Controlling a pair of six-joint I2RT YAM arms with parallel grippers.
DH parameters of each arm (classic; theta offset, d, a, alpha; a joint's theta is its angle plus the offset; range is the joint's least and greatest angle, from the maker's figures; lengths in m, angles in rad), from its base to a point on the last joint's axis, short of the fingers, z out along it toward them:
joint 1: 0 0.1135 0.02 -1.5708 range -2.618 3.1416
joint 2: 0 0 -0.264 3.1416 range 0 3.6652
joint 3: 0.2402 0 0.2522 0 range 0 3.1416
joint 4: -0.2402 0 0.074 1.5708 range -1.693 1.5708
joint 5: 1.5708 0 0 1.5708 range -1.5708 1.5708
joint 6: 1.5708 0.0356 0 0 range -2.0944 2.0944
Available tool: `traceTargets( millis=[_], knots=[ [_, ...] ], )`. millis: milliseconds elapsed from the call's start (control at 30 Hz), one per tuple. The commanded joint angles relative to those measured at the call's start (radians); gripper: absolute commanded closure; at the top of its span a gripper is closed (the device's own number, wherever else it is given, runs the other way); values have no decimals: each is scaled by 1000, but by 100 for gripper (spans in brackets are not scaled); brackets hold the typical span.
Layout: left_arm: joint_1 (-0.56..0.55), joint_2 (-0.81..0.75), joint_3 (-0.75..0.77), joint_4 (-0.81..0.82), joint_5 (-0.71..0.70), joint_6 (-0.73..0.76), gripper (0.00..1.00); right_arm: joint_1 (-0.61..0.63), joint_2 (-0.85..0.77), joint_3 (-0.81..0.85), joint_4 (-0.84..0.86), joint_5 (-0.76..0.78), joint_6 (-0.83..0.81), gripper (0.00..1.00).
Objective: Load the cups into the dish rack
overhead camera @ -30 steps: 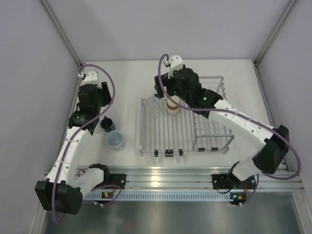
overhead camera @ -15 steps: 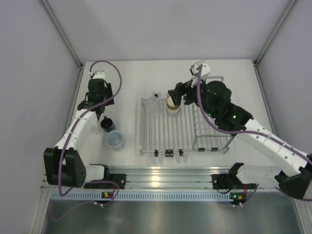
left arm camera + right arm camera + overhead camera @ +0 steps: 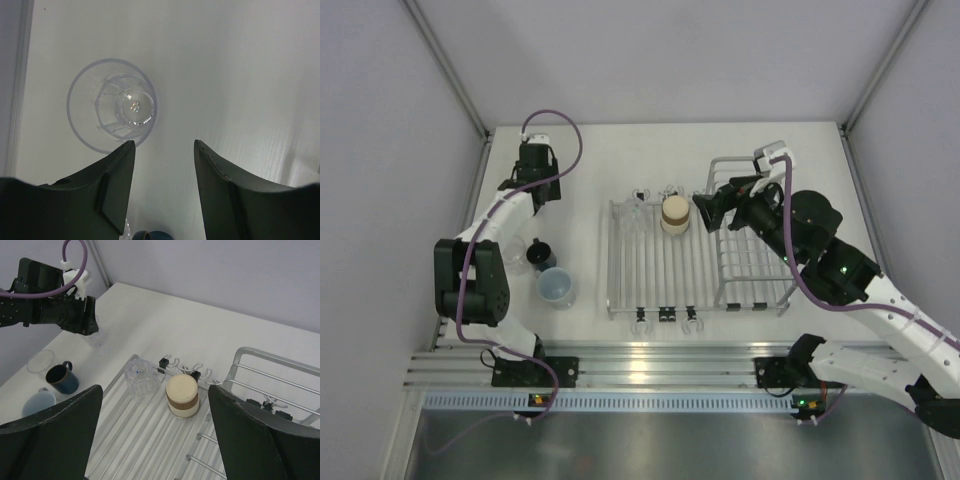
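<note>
The dish rack (image 3: 650, 280) lies mid-table. On its flat part stand an upside-down clear cup (image 3: 141, 375) and an upside-down tan-and-brown cup (image 3: 674, 213), also in the right wrist view (image 3: 182, 395). My right gripper (image 3: 708, 208) is open and empty, just right of the tan cup and apart from it. My left gripper (image 3: 538, 190) is open at the back left, above an upright clear cup (image 3: 112, 105) that sits just beyond its left fingertip. The dark blue mug (image 3: 541, 254) and the pale blue cup (image 3: 556, 288) stand on the table left of the rack.
The rack's taller wire basket (image 3: 755, 260) is on the right, under my right arm. The left wall's edge (image 3: 20, 75) runs close to the clear cup. Another clear rim (image 3: 40, 361) shows beside the mug.
My right gripper has let go of the tan cup on the rack and drawn back to the right. My left arm has come down at the back left.
</note>
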Motion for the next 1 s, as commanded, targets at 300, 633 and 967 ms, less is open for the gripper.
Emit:
traceTargets(
  millis=[300,633,967],
  knots=[
    [111,105,67,74,63,-10,44,-5,-46,-48,-36,47,-4,13],
    [124,168,85,62,94,-10,50,-5,-86,-76,-47,56,9,13],
    [123,194,127,8,132,-24,100,-5,-82,-102,-38,59,24,13]
  ],
)
